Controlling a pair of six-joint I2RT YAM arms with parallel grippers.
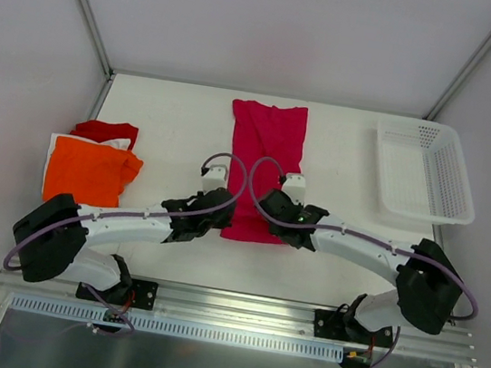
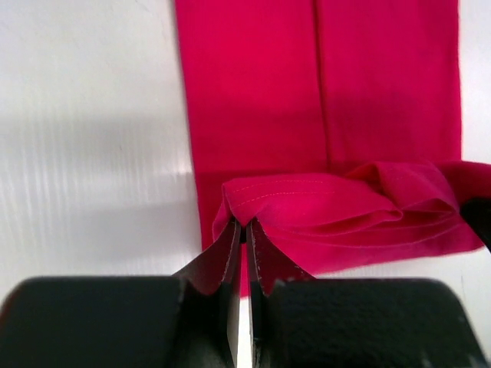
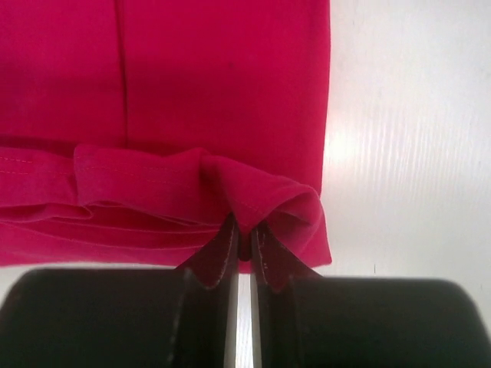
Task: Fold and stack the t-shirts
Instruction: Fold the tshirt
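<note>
A magenta-pink t-shirt lies in a long narrow strip down the middle of the table, folded lengthwise. My left gripper is shut on its near left hem corner, and my right gripper is shut on its near right hem corner. Both corners are lifted and bunched, with the hem curling back over the strip. At the far left, an orange t-shirt lies folded on top of a red one, with a white edge showing under them.
A white perforated basket stands at the back right of the table. Grey walls with metal rails close in the back and sides. The arm bases sit on the rail at the near edge.
</note>
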